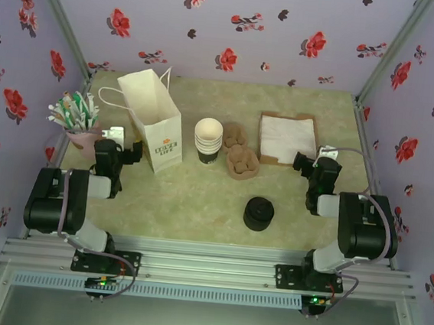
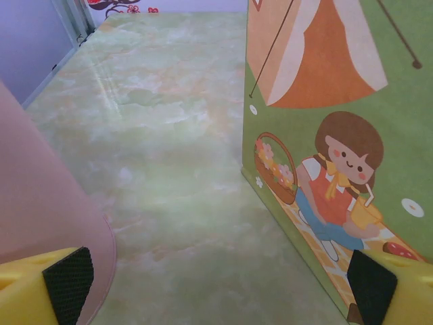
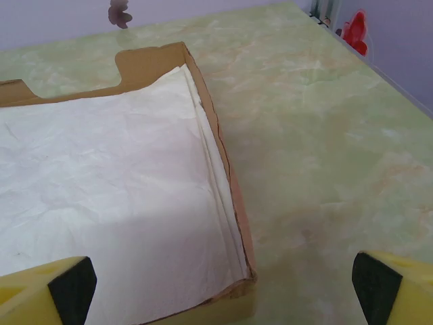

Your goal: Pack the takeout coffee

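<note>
The takeout coffee is out of view. A white paper bag [image 1: 156,123] stands open at the back left; its printed side [image 2: 325,135] rises just right of my left gripper [image 2: 220,288]. That left gripper [image 1: 118,151] hovers low over the table between the bag and a pink cup [image 2: 40,203], jaws open with nothing between them. My right gripper [image 1: 316,168] sits at the near right corner of a cardboard tray of napkins [image 3: 233,196], open and empty [image 3: 223,288].
A stack of lidless cream-rimmed cups [image 1: 207,140] stands mid-table, with brown pulp carriers [image 1: 240,162] beside it. A short black stack of lids [image 1: 258,213] lies near the front. The pink cup [image 1: 81,136] holds stirrers. Walls close in on three sides.
</note>
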